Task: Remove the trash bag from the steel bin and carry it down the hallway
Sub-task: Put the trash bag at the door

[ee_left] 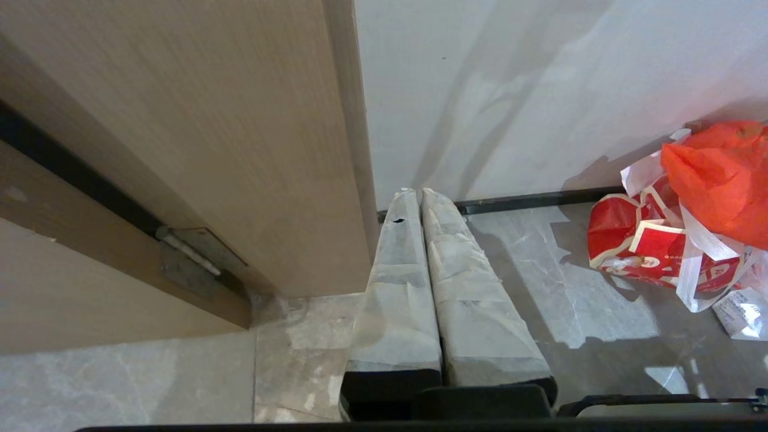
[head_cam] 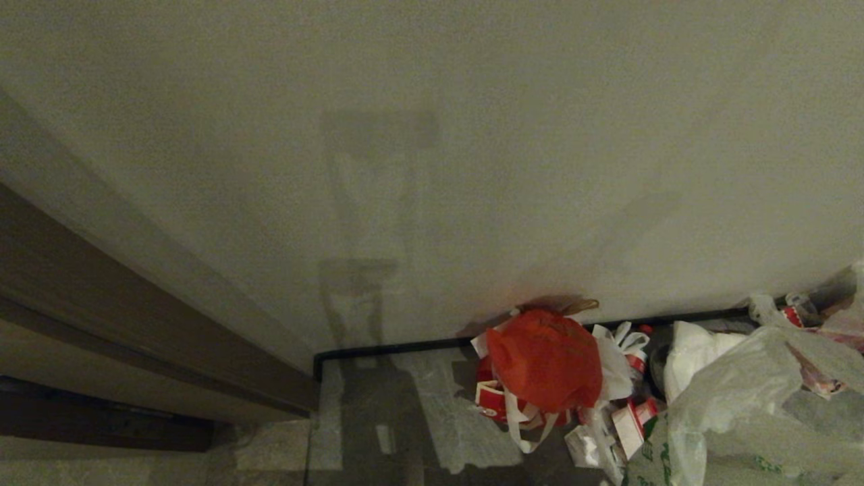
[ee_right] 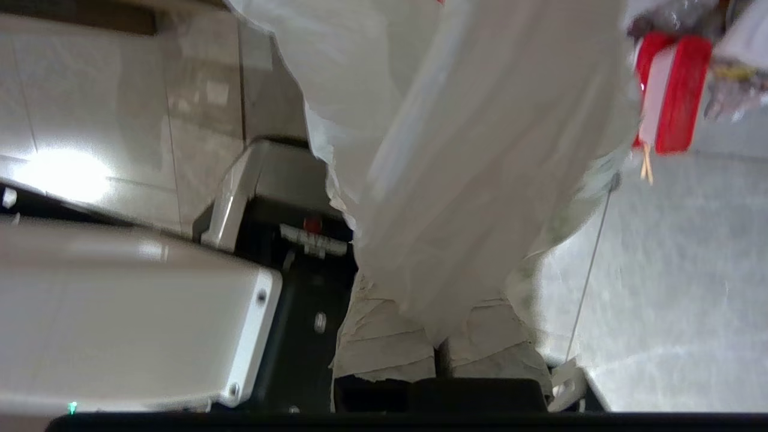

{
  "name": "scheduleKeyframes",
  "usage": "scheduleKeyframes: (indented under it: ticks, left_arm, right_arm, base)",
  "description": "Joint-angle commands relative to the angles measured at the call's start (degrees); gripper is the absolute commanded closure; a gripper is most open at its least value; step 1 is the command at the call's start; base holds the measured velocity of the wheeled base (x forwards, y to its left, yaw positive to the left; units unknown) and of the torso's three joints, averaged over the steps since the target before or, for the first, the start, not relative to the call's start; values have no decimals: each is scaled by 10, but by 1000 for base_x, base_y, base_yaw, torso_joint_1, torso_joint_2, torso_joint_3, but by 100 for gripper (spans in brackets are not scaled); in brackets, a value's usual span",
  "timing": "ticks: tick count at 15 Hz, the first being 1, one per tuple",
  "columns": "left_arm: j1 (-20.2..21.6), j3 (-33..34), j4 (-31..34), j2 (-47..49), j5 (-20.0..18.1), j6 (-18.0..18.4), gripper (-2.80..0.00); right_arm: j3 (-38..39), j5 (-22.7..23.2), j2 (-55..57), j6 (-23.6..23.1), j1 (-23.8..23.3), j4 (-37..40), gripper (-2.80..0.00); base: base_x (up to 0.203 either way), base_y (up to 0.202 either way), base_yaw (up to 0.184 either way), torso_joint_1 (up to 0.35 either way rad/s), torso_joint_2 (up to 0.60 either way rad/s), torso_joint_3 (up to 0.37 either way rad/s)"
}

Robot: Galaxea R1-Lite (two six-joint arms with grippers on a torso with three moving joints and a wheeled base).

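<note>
The trash bag (head_cam: pixel 736 412), thin translucent white plastic with green marks, fills the lower right corner of the head view. In the right wrist view the trash bag (ee_right: pixel 480 150) hangs straight out of my right gripper (ee_right: pixel 441 324), whose taped fingers (ee_right: pixel 384 345) are shut on its gathered plastic, the tips hidden under it. My left gripper (ee_left: pixel 418 195) is shut on nothing, low over the grey hallway floor (ee_left: pixel 570 300) near a door frame. The steel bin is out of view. Neither arm shows in the head view.
An orange-red bag (head_cam: pixel 543 358) sits on red-and-white packaging (ee_left: pixel 648 246) against the cream wall and black baseboard (head_cam: pixel 391 347). A wooden door frame (head_cam: pixel 135 304) runs along the left. My own white base (ee_right: pixel 120 312) lies beside the hanging bag. A red packet (ee_right: pixel 669 90) shows past it.
</note>
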Motion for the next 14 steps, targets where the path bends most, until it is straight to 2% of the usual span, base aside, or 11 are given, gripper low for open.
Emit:
scheduleKeyframes:
  ticks: [1, 3, 6, 9, 11, 14]
  left_arm:
    - [0, 0, 0, 1, 0, 0, 0]
    - [0, 0, 0, 1, 0, 0, 0]
    - [0, 0, 0, 1, 0, 0, 0]
    - [0, 0, 0, 1, 0, 0, 0]
    - [0, 0, 0, 1, 0, 0, 0]
    - [0, 0, 0, 1, 1, 0, 0]
  right_arm:
    - [9, 1, 60, 1, 2, -41, 0]
    - [19, -1, 102, 1, 3, -99, 0]
    - [16, -24, 162, -3, 12, -139, 0]
    - [15, -58, 225, -5, 49, -194, 0]
    - [2, -62, 249, -10, 83, -215, 0]
    - [-17, -69, 276, -12, 99, -223, 0]
  base:
    - [0, 0, 0, 0, 0, 0]
    - [0, 0, 0, 0, 0, 0]
    - [0, 0, 0, 0, 0, 0]
    - [0, 0, 0, 0, 0, 0]
    - [0, 0, 0, 0, 0, 0]
    - [0, 0, 0, 0, 0, 0]
